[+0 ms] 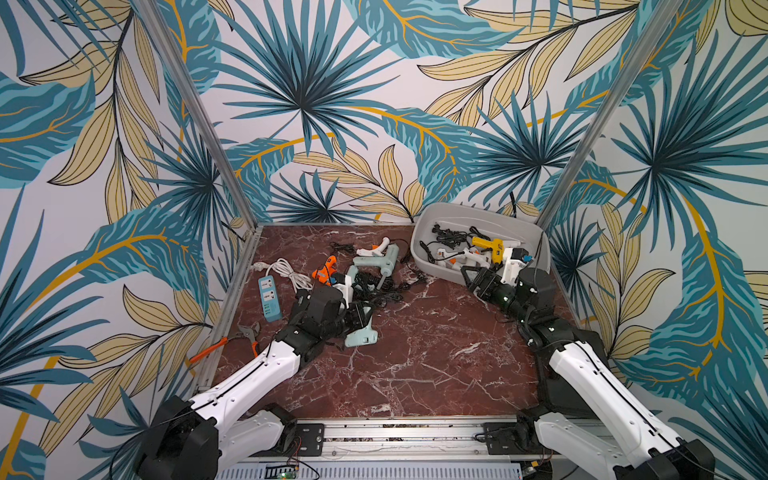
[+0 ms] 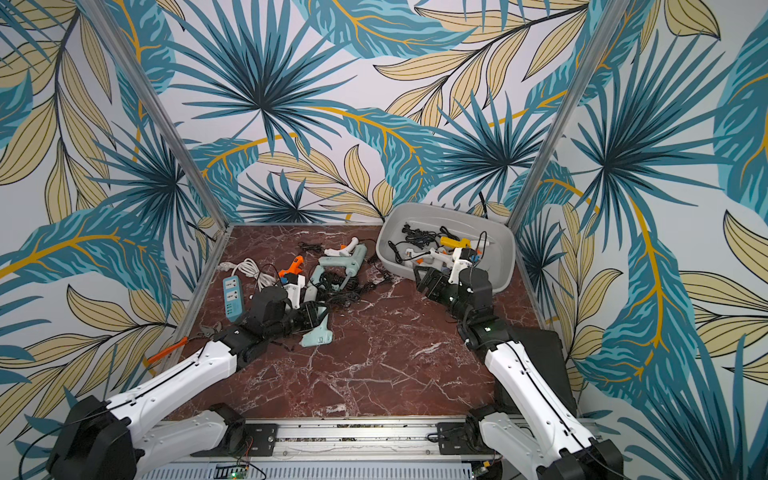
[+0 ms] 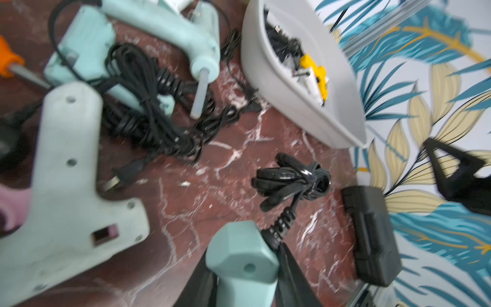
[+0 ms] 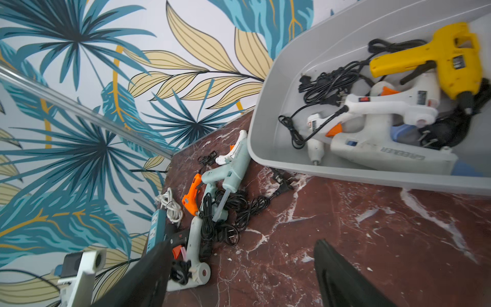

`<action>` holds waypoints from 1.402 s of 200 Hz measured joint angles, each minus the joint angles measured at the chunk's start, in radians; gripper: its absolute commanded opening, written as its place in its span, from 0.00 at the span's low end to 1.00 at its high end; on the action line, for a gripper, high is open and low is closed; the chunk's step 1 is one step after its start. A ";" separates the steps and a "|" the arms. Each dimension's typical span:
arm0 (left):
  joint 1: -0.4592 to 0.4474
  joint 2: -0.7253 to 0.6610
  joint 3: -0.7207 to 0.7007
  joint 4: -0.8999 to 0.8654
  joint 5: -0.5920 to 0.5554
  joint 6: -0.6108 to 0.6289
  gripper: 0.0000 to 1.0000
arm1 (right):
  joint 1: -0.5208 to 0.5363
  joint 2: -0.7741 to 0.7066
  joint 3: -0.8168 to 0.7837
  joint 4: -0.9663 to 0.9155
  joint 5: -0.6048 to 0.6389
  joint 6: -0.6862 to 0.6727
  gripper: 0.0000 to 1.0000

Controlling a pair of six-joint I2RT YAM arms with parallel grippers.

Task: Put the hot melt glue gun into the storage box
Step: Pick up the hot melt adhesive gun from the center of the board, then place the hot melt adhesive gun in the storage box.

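Now, left gripper [image 1: 362, 322]: jaws clamped on mint glue gun [image 1: 360, 338], well apart from storage box [image 1: 426, 257].
Table pile [image 1: 374, 266]: more glue guns, not yet boxed.
Right gripper [image 1: 480, 280]: jaws apart, empty, beside box wall.
Storage box: yellow gun [image 1: 489, 246] and others already inside.

"GREEBLER" on white glue gun [image 4: 385, 151]

1 storage box [image 1: 478, 216] — 1 power strip [image 1: 269, 298] — 1 orange glue gun [image 1: 326, 270]
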 measured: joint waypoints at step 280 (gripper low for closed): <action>0.082 0.345 0.154 0.428 0.117 -0.287 0.00 | 0.476 0.615 0.374 -0.039 0.086 -0.330 0.53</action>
